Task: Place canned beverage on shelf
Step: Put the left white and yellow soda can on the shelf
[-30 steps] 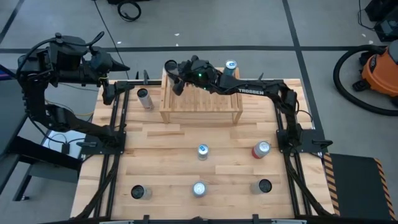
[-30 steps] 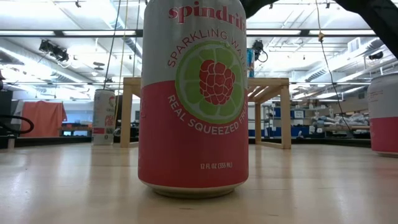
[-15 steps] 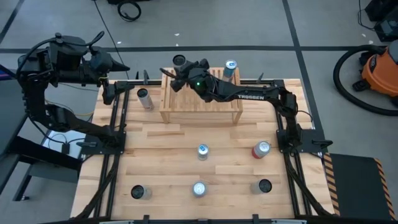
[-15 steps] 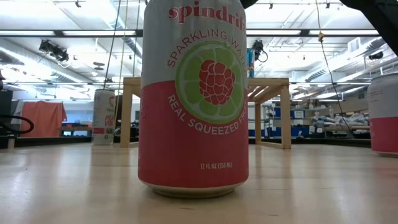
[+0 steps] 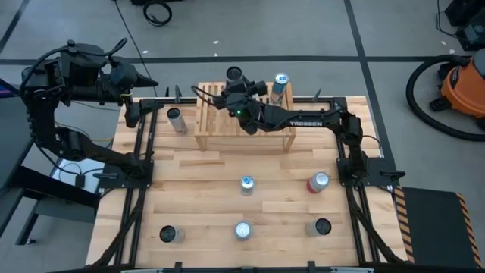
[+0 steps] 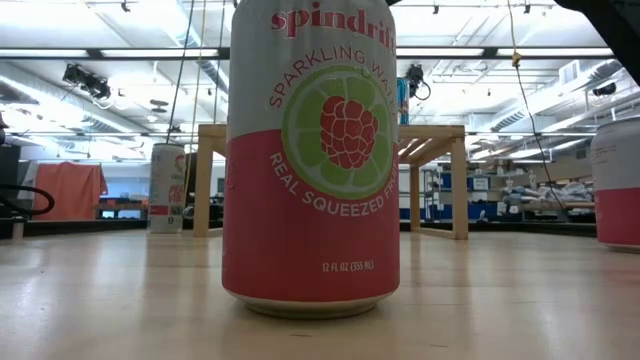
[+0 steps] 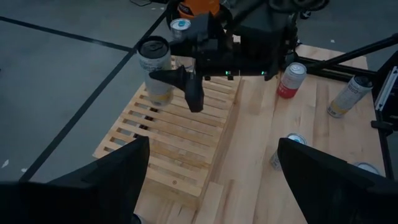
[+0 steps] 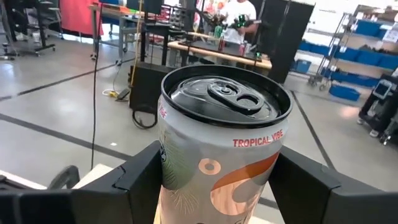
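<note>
Wood tabletop [image 5: 204,189] with loose cans; shelf [image 5: 244,129] upper centre of high view. Right gripper [image 5: 236,82] clamps Tropical Vibe can [image 8: 221,149] upright over the shelf's far edge, likely so it lands flat on the slats. Left gripper [image 7: 208,168] parked upper left, fingers spread, empty.

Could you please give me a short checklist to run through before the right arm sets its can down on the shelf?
1. Right gripper shut on the Tropical Vibe can: ok.
2. Can upright in the grip: ok.
3. Can over the shelf, near its far edge: ok.
4. Slats below the can free of other cans: ok.
5. Can already resting on the slats: cannot tell.
6. Left gripper open, raised off the table's left side, away from the shelf: ok.
</note>
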You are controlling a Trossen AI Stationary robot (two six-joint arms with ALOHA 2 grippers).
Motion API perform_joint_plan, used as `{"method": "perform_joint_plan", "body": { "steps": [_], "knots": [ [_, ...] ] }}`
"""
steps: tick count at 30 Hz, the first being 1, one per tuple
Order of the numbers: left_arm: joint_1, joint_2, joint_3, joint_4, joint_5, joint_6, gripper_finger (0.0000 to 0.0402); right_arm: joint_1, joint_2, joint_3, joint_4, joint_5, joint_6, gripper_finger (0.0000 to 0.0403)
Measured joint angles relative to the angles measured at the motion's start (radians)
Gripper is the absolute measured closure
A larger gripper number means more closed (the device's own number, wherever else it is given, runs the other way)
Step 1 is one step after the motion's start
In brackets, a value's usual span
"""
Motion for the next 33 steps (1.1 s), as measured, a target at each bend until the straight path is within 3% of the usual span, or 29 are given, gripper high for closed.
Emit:
{"method": "perform_joint_plan", "body": {
  "steps": [10, 19, 26, 33],
  "knots": [
    [0.0, 0.0, 0.0, 0.0, 0.0, 0.001, 0.0044, -0.01, -0.046, 0.0, -0.409, 0.039, 0.388, 0.0142],
    [0.0, 0.0, 0.0, 0.0, 0.0, 0.001, 0.0044, -0.002, -0.065, 0.0, -0.48, 0.12, 0.465, 0.0144],
    [0.0, 0.0, 0.0, 0.0, 0.0, 0.006, 0.0044, 0.021, -0.065, -0.013, -0.603, 0.188, 0.704, 0.0144],
    [0.0, 0.0, 0.0, 0.0, 0.0, 0.005, 0.0044, 0.03, -0.065, -0.014, -0.595, 0.17, 0.691, 0.014]
  ]
}}
